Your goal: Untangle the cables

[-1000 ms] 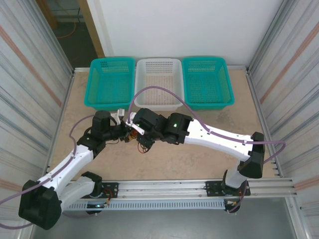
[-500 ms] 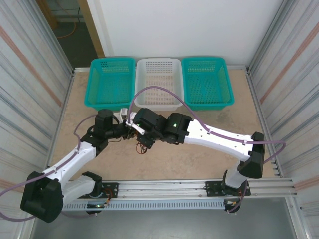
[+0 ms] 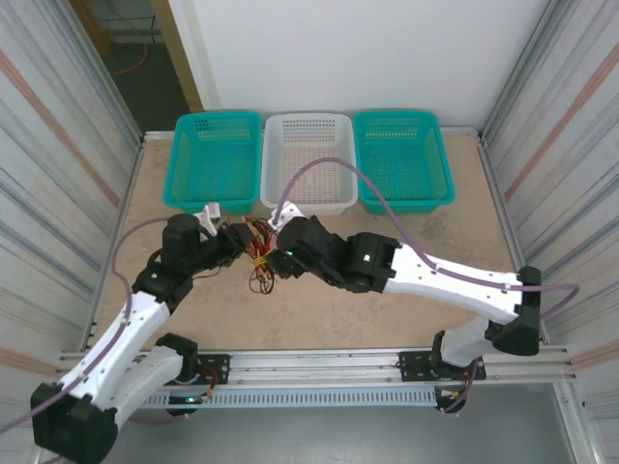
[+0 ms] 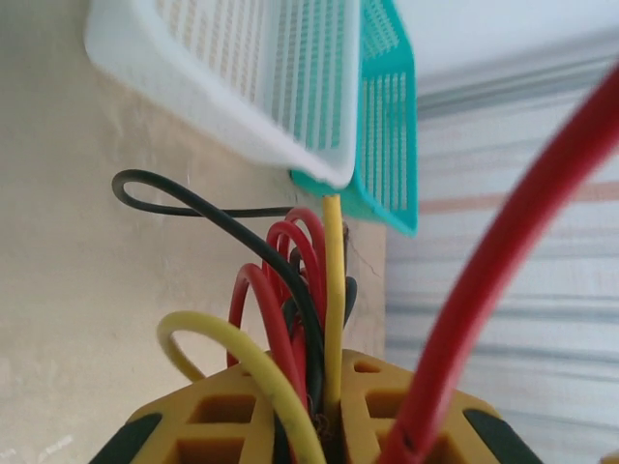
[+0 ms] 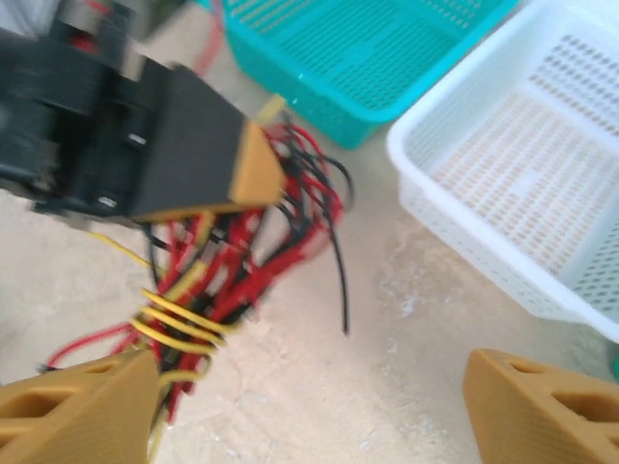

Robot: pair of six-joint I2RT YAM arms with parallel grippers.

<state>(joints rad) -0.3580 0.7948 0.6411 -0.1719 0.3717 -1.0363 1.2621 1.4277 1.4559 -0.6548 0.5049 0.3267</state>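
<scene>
Left hand [image 4: 326, 414] is pinched together on the cables [image 5: 232, 261], a tangled bunch of red, yellow and black wires sprouting from between its orange fingers. Right hand [image 5: 309, 372] faces it with fingers spread wide apart, gripping nothing. A coil of yellow wire sits right by one fingertip, and whether it touches is unclear. The bunch hangs between the two hands, loose ends dangling above the table [image 5: 387, 329], near the white basket [image 5: 503, 164] and a teal basket [image 5: 368, 48].
</scene>
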